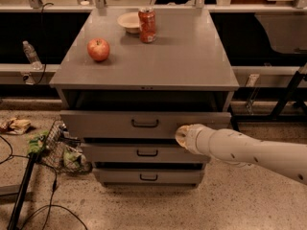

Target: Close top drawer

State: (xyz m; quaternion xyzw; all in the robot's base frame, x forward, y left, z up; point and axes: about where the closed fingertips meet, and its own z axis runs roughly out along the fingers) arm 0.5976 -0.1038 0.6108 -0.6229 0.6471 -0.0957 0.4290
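Observation:
The top drawer [105,124] is a wide grey metal drawer with a dark bail handle [145,123] at its centre. It stands a little way out of the grey cabinet [182,56], with a narrow dark gap showing above its front. My gripper [183,136] is at the end of a white arm coming in from the lower right. It presses against the drawer front, to the right of the handle at the lower edge.
An apple [98,49], a red can [147,25] and a small white bowl [128,21] stand on the cabinet top. Two shorter drawers [110,153] sit below. A wire basket [60,150], cables and litter lie on the floor at left.

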